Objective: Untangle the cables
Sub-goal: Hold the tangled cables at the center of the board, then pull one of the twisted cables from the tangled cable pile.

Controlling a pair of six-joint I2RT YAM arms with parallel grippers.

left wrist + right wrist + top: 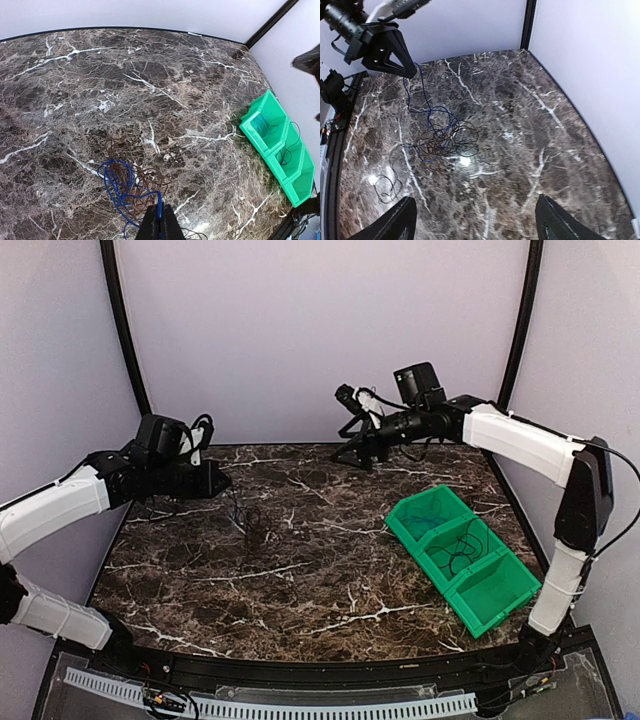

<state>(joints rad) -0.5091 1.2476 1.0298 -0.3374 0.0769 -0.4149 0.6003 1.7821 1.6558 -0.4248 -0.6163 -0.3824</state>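
Note:
The cables (445,140) lie as a tangle of black loops with one blue cable (116,182) on the marble table, left of centre in the top view (252,519). My left gripper (160,222) is shut on a strand of the blue cable. That strand rises from the tangle to the gripper's tips (413,75), just above and left of the pile (224,481). My right gripper (475,225) is open wide with nothing between its fingers (390,220). It hangs at the back of the table (357,452), looking down across at the tangle.
A green bin (505,590) with three compartments sits at the right; thin cables lie in its far compartment (263,125) and middle compartment (462,550). A separate small black loop (387,187) lies on the table near the tangle. Walls close the back and sides.

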